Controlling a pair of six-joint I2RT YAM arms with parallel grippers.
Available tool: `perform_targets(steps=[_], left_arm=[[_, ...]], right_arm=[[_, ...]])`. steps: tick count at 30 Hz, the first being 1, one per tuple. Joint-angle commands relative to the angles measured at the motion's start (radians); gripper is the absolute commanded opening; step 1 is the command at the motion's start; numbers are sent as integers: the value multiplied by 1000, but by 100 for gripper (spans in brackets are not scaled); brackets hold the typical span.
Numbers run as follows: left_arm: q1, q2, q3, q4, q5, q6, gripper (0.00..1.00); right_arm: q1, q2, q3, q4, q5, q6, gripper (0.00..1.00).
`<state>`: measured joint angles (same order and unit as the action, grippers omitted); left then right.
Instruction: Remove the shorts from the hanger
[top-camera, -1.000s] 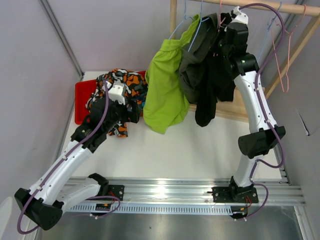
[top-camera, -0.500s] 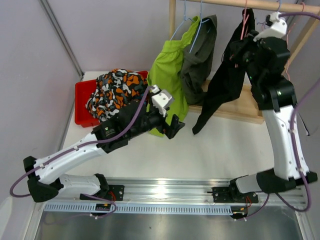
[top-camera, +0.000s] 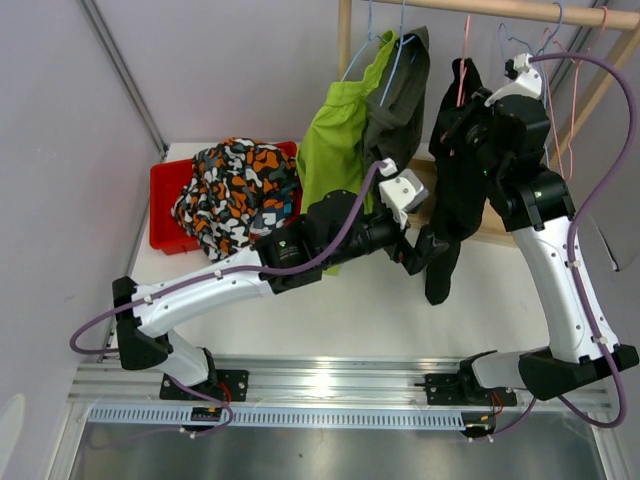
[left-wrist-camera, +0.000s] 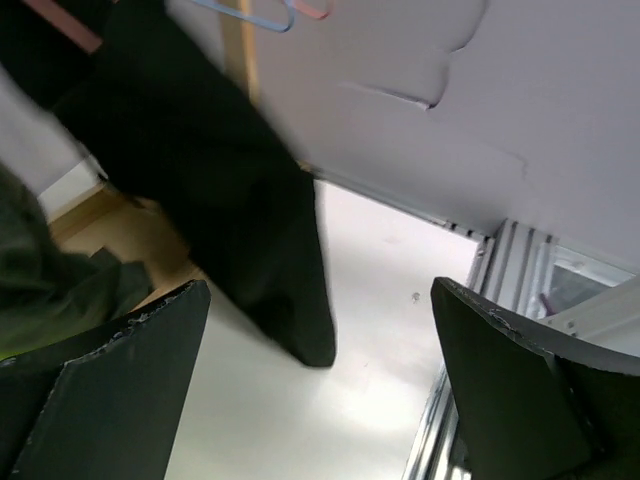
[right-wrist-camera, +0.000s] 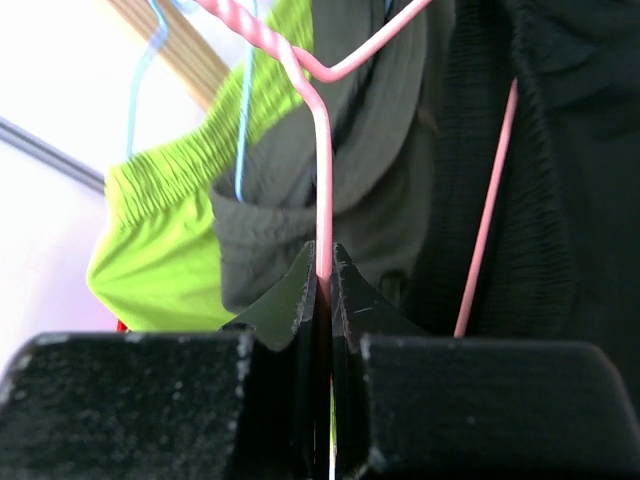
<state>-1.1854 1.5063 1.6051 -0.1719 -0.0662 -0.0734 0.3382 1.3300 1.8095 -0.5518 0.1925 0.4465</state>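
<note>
The black shorts (top-camera: 452, 190) are hung at the upper right on a pink hanger (right-wrist-camera: 322, 180), whose wire is pinched between the closed jaws of the right gripper (right-wrist-camera: 322, 290). Their lower hem is seen between the widely spread, empty jaws of the left gripper (left-wrist-camera: 320, 292).

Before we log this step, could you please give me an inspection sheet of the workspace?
Surface: white table, red bin at far left.
Job's things: black shorts on pink hanger; lime green shorts and grey-olive shorts on blue hangers; patterned shorts in the bin.
Clutter: nothing seen.
Grippers: left gripper open beside black shorts' lower end; right gripper shut on pink hanger.
Cables: purple cables run along both arms.
Surroundings: wooden rail, lilac walls.
</note>
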Motion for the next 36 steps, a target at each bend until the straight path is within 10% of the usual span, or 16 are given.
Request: perform_targets(steps=[1, 15, 21, 26, 36], left_arm=[[-58, 35, 58, 126, 22, 37, 99], [-71, 11, -149, 371, -30, 15, 96], [-72, 45, -125, 380, -70, 44, 57], [-83, 57, -129, 384, -90, 35, 3], [-293, -234, -574, 508, -292, -17, 0]], right_arm=[[18, -43, 11, 113, -2, 64, 0], [35, -106, 17, 89, -33, 119, 0], [38, -161, -2, 70, -84, 170, 0], [41, -209, -7, 52, -67, 181, 0], [39, -192, 82, 1, -18, 143, 0]])
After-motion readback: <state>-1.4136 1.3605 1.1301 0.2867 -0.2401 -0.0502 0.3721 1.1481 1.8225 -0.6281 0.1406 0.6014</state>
